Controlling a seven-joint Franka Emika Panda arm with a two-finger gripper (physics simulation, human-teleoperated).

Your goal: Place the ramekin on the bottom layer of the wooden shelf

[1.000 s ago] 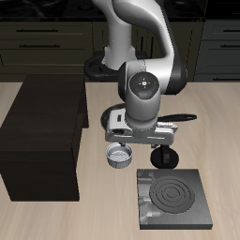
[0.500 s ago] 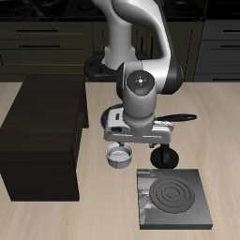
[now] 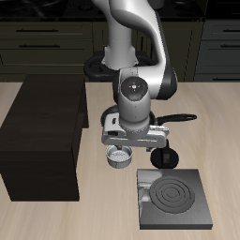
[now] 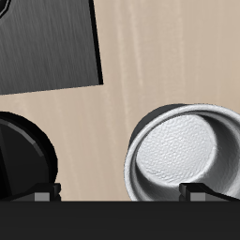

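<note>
Wrist view: the ramekin (image 4: 181, 152) is seen on the table under the gripper (image 4: 120, 192), whose fingers are spread apart and empty. One finger should be brought inside the rim before closing. The wooden shelf (image 3: 42, 141) stands nearby.

The small round light-grey ramekin (image 4: 181, 156) has ribbed grey sides and a pale, finely speckled inside. The large boxy wooden shelf (image 3: 42, 136) is dark brown, nearly black. The light wood-grain table (image 3: 112, 202) is beige with faint streaks. The flat square stove plate (image 3: 172, 199) is dark grey, marked with concentric black rings. The robot arm (image 3: 131, 42) is glossy white and grey, with black joint caps. The black fingers (image 4: 197, 191) show dark against the tan surface.
</note>
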